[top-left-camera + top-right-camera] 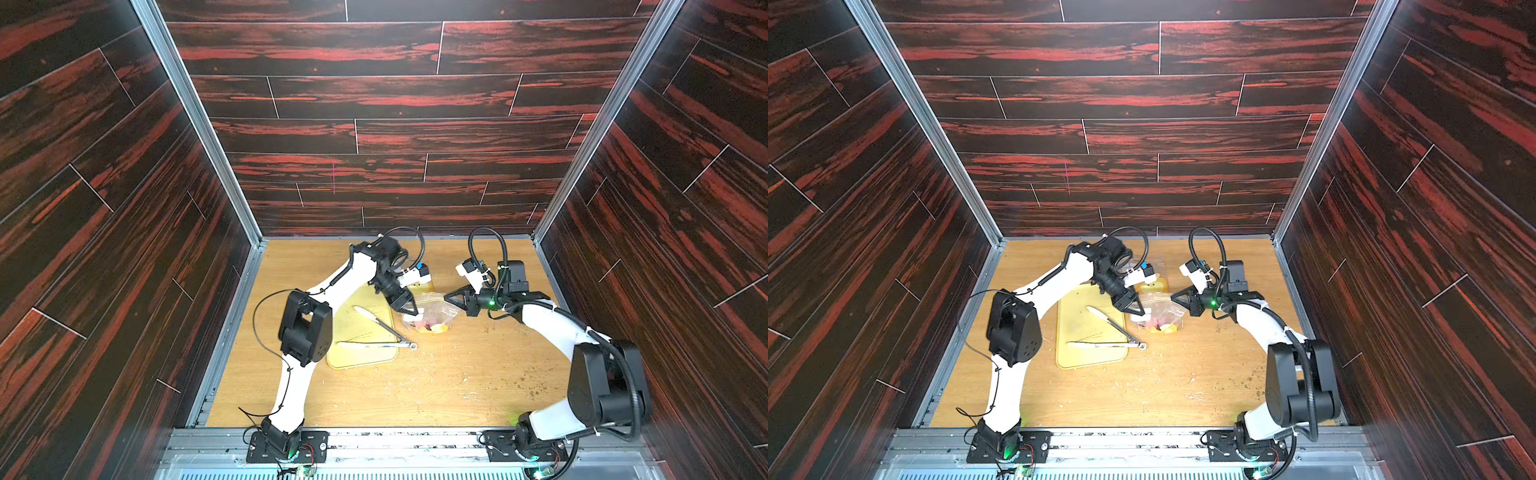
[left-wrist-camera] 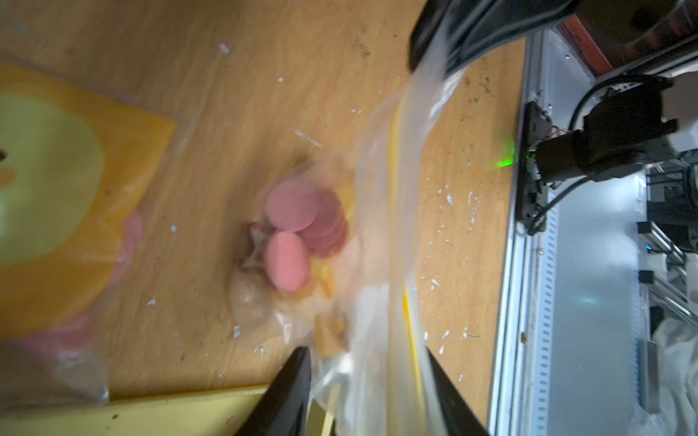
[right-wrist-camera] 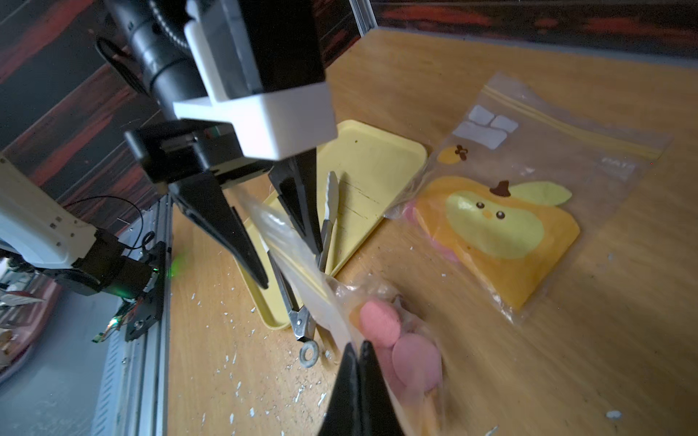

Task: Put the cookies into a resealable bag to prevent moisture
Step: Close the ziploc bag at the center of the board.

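Sitting in a loose pink heap at the bottom of the clear resealable bag [image 1: 434,309], the cookies [image 2: 290,205] look bagged, folks. I spot no stray disc on the desk [image 3: 566,358] or on the yellow tray [image 3: 377,158], where only the metal tongs [image 3: 332,196] lie. So the loading reads as done. What's left, I'd say, is the seal: the bag's yellow zip strip [image 2: 396,151] looks unpressed, its mouth slack and lifted off the desk. At one end of that mouth the right gripper [image 3: 359,345] has its fingers [image 3: 374,392] clenched on the film. At the other end the left gripper [image 2: 365,353] stands with fingers [image 3: 219,226] spread, film running between them but unpinched. Toward the back wall a second bag [image 3: 528,211] lies flat, printed with a cartoon pear on orange, plus blank white label patches. Faint lettering near its zip is too small to read. No brand legible anywhere.
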Controlling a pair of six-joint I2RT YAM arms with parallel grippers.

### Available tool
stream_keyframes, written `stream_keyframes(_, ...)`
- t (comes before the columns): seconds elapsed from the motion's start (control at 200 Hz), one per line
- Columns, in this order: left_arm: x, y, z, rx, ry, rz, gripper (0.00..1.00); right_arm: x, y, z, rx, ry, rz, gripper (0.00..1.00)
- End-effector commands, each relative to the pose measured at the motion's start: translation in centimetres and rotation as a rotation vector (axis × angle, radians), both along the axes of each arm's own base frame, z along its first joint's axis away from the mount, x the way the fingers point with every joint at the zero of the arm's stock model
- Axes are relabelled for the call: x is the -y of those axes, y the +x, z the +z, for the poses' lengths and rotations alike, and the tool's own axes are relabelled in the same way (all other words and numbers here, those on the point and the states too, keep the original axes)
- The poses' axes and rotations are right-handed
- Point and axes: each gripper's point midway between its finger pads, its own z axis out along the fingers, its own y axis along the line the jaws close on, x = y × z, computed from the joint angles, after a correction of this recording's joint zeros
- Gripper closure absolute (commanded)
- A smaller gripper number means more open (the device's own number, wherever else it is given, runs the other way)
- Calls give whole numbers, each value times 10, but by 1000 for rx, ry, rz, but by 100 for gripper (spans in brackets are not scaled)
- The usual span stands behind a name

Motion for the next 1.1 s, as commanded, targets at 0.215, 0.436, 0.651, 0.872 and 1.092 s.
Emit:
stream_keyframes(0.215,-7,20,53,136,-198,96,57,1,2,-7,-90,21,-1,100)
stream_keyframes(0.436,-4,21,49,103,-219,111,69,2,1,-5,-88,27,-4,100)
stream_keyframes(0.651,-7,16,43,75,-195,111,78,5,2,-5,-89,28,-11,100)
stream_keyframes(0.872,-11,12,49,65,-195,118,96,7,4,-6,-87,16,-24,100)
stream_keyframes(1.092,-10,10,57,46,-205,109,100,-2,-7,15,63,-16,49,70)
